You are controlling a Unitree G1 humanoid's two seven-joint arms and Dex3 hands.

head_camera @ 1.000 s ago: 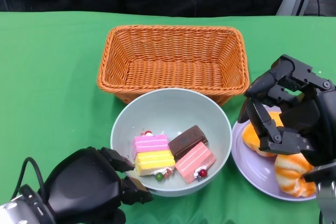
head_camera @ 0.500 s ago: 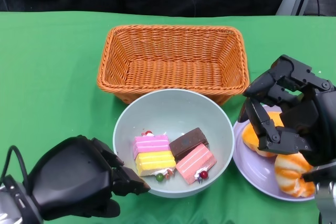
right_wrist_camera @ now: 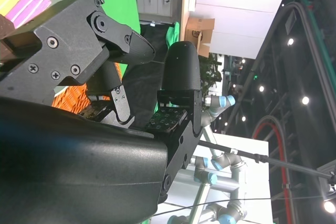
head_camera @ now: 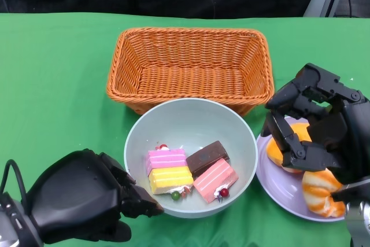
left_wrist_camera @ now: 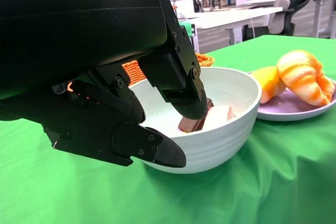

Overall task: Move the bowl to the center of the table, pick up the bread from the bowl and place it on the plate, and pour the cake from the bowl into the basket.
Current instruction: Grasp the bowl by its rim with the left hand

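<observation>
Head view: the bowl (head_camera: 191,155) sits on the green surface (head_camera: 55,79), its far rim just before the orange basket (head_camera: 191,66). Inside it lie four cake pieces (head_camera: 189,169), gathered toward the near wall. The left robot hand (head_camera: 87,201) is at the bowl's near-left rim, fingers parted around the edge; whether they have closed on it cannot be told here. The right robot hand (head_camera: 318,128) hovers nearly closed above the plate (head_camera: 280,186), right of the bowl, holding nothing. The bread (head_camera: 315,186) already lies on that plate.

Right wrist view: the right robot hand's own fingers (right_wrist_camera: 181,72) show clearly against a bright workshop with ceiling lights.

Left wrist view: one left fingertip (left_wrist_camera: 181,90) reaches inside the bowl's wall and another sits outside it, straddling the rim. Desks stand beyond the bowl.

The likely risk is a shallow rim grip: tipped toward the basket, the bowl could slip, spilling cake onto the surface.
</observation>
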